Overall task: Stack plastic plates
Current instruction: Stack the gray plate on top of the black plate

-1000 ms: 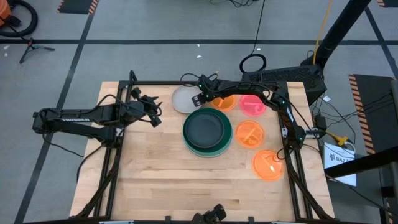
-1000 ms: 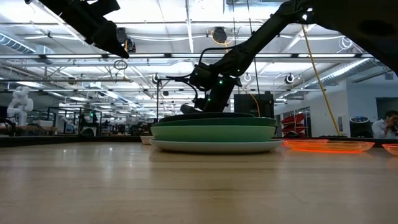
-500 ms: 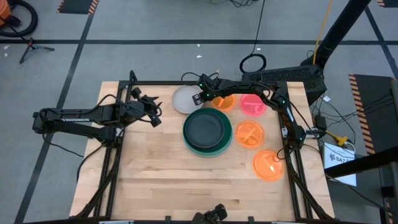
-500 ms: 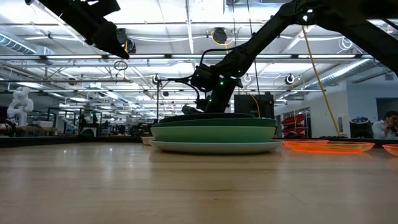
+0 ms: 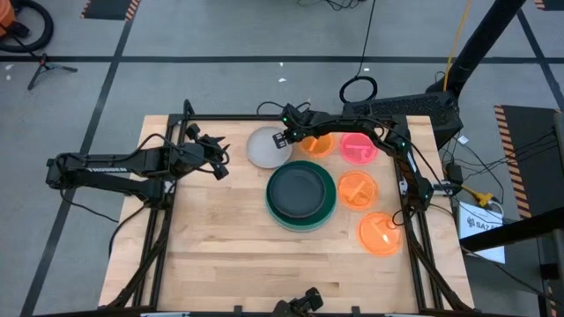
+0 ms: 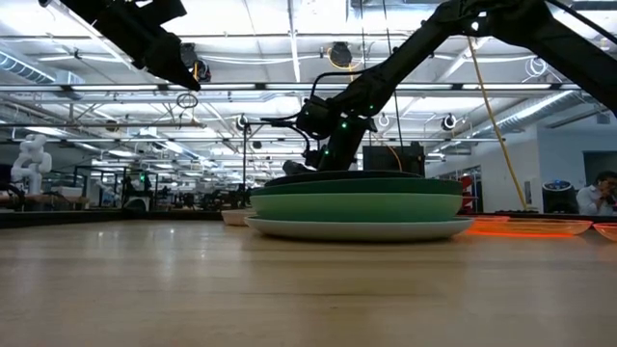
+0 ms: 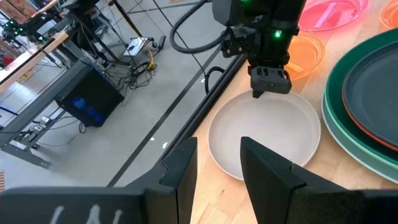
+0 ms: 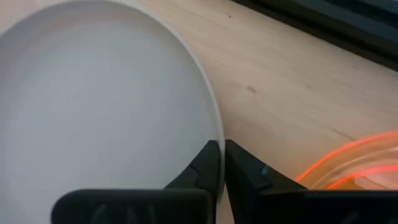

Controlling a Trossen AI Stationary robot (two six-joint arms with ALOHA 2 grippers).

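High view, change: the stack [image 5: 301,195] has slid toward the near edge and a little to the right compared with a second ago, so the beige plate [image 5: 267,147] now lies fully clear of it.
High view, right gripper [image 5: 284,139]: at the far side of the table, over the beige plate's rim on the side facing the orange plate [image 5: 316,144]. The left gripper [image 5: 216,151] waits off to the left, well apart from the plates.
Low view, change: the stack [image 6: 359,206] looms larger and further right than before; the right arm hangs just behind it, its fingertips hidden by the plates.
Left wrist view, left fingers [image 7: 267,167]: spread, holding nothing; the beige plate [image 7: 266,134] lies ahead of them, with the right gripper [image 7: 270,81] set down on its far rim.
Right wrist view, right fingers [image 8: 208,163]: drawn together from part open a second ago, pinching the beige plate's [image 8: 93,99] rim.
Meaning for the task: I'd say the grip on the beige plate is just made; lifting it onto the stack looks next.
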